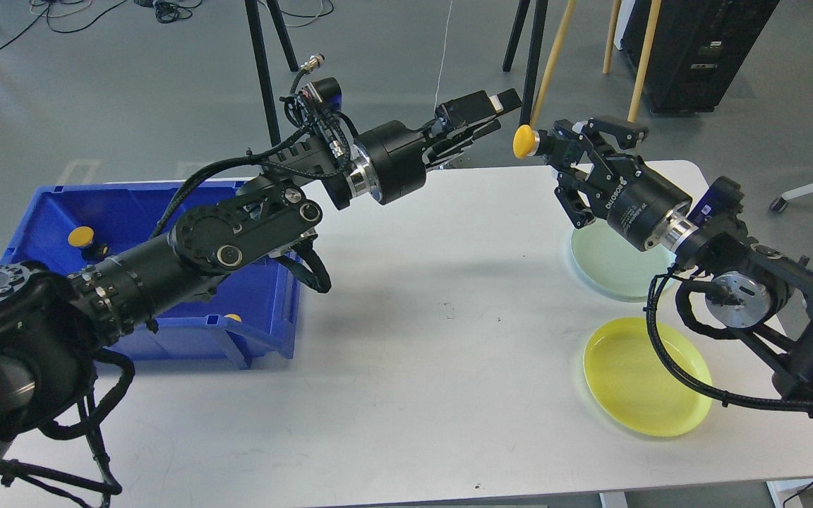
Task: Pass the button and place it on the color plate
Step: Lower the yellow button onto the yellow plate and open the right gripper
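A yellow push button with a black body is held in my right gripper, which is shut on it above the table's far edge. My left gripper is open and empty, a little to the left of the button and higher. A yellow plate lies at the front right of the white table. A pale green plate lies behind it, partly under my right arm.
A blue bin stands on the table's left, with another yellow button and a further one inside. Black tripod legs and wooden poles stand on the floor behind the table.
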Motion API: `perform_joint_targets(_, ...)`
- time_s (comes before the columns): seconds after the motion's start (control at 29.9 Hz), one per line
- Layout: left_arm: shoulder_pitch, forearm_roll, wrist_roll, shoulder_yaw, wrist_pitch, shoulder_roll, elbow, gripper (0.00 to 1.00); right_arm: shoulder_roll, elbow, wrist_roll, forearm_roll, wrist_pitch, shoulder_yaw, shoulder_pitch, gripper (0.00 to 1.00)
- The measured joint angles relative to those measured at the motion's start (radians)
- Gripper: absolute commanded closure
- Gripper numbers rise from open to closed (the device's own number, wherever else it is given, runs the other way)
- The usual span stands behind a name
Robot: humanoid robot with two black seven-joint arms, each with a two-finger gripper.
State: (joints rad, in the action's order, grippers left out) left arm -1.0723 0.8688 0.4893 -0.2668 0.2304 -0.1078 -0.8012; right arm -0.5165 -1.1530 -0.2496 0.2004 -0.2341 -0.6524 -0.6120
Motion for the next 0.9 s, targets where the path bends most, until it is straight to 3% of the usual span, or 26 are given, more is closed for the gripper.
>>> perform_joint_targets(0.17, 0.028, 0.0, 0.0, -0.063, 0.085, -0.013, -0.016, 0.07, -0.05, -0.068, 0.003, -0.209, 0.066, -0.119, 0.258, 0.99)
perform_joint_targets(0.4, 0.035, 0.0, -0.001, -0.105, 0.098, -0.121, -0.08, 0.07, -0.12, -0.222, 0.004, -0.381, 0.119, -0.286, 0.723, 0.98)
perform_joint_targets(0.43, 0.035, 0.0, -0.001, -0.106, 0.099, -0.139, -0.088, 0.07, -0.121, -0.225, 0.005, -0.389, 0.124, -0.292, 0.756, 0.92)
perform_joint_targets(0.5, 0.029, 0.0, -0.001, -0.104, 0.099, -0.183, -0.102, 0.05, -0.118, -0.228, 0.006, -0.407, 0.13, -0.298, 0.809, 0.66)
perform_joint_targets(0.53, 0.021, 0.003, -0.001, -0.1, 0.104, -0.213, -0.11, 0.04, -0.117, -0.229, 0.006, -0.413, 0.13, -0.3, 0.822, 0.45)
perform_joint_targets(0.6, -0.001, 0.018, -0.001, -0.084, 0.129, -0.28, -0.121, 0.03, -0.113, -0.232, 0.006, -0.42, 0.128, -0.3, 0.836, 0.23)
perform_joint_targets(0.63, -0.021, 0.04, -0.001, -0.059, 0.158, -0.324, -0.126, 0.03, -0.111, -0.234, 0.006, -0.421, 0.126, -0.3, 0.839, 0.0)
perform_joint_targets(0.73, -0.105, 0.175, -0.001, 0.082, 0.236, -0.44, -0.132, 0.02, -0.102, -0.239, 0.006, -0.422, 0.121, -0.3, 0.842, 0.0)
perform_joint_targets(0.9, -0.197, 0.505, -0.001, 0.304, 0.258, -0.572, -0.131, 0.01, -0.079, -0.258, 0.007, -0.423, 0.118, -0.307, 0.829, 0.0)
